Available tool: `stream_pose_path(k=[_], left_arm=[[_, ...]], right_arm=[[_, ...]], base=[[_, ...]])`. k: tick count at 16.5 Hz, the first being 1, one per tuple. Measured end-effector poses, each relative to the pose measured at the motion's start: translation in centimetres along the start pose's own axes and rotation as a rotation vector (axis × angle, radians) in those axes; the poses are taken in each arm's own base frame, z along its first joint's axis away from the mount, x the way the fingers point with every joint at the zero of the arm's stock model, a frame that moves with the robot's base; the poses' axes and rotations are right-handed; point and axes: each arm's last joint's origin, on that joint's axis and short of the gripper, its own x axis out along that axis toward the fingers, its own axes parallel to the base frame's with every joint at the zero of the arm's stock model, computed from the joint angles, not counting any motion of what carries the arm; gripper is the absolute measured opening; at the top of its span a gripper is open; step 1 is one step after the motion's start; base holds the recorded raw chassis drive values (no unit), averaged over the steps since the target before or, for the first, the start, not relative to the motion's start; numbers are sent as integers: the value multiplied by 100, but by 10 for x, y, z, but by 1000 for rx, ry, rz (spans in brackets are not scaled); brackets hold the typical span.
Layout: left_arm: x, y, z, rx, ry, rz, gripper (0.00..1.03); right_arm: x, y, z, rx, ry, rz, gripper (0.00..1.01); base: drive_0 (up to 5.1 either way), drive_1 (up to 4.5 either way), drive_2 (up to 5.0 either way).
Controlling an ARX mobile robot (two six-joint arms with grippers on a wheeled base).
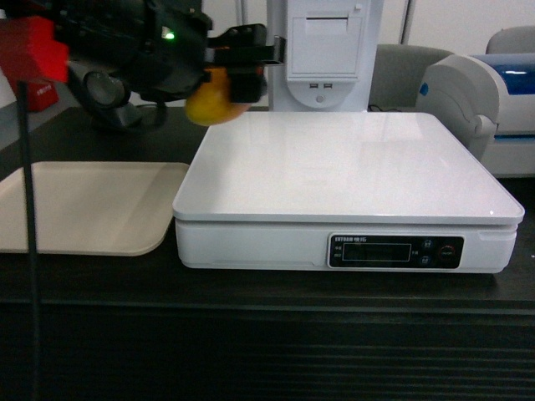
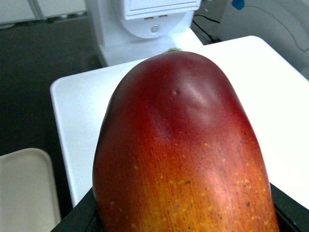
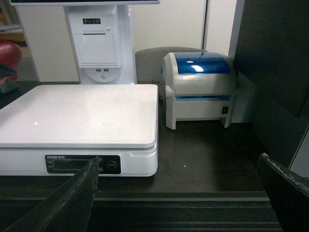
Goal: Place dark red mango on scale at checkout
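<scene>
Head view: the left gripper (image 1: 242,63) grips the dark red mango (image 1: 213,100) in the air over the scale (image 1: 343,167)'s back left corner, on the checkout (image 1: 267,334). Left wrist: mango fills the frame above the white platform. Right wrist: the right gripper (image 3: 178,193) hangs spread wide, holding nothing, before the scale.

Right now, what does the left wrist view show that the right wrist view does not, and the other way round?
Only the left wrist view shows the dark red mango close up, held by the left tool above the scale's corner, and the beige tray. Only the right wrist view shows the label printer's blue lid, the scale's display panel and the open right tool. Both show the white scale and the receipt printer stand.
</scene>
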Motion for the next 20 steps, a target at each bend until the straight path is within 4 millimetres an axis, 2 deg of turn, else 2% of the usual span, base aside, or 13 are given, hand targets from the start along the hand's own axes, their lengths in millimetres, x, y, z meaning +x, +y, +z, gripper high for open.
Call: stream_pose_path(k=[3, 5, 10, 15, 20], left_arm=[[29, -35, 5, -17, 30, -60, 62], [49, -51, 4, -30, 56, -83, 62], [89, -62, -9, -103, 137, -42, 62], [109, -66, -16, -142, 187, 33, 62], [112, -79, -15, -94, 194, 50, 62]], right_arm=[[0, 0, 0, 0, 0, 0, 98], [0, 0, 0, 0, 0, 0, 98], [0, 0, 0, 0, 0, 0, 98], [0, 0, 0, 0, 0, 0, 98], [0, 0, 0, 0, 0, 0, 98]], base=[[0, 0, 0], [0, 0, 0], [0, 0, 0], [0, 0, 0], [0, 0, 0]])
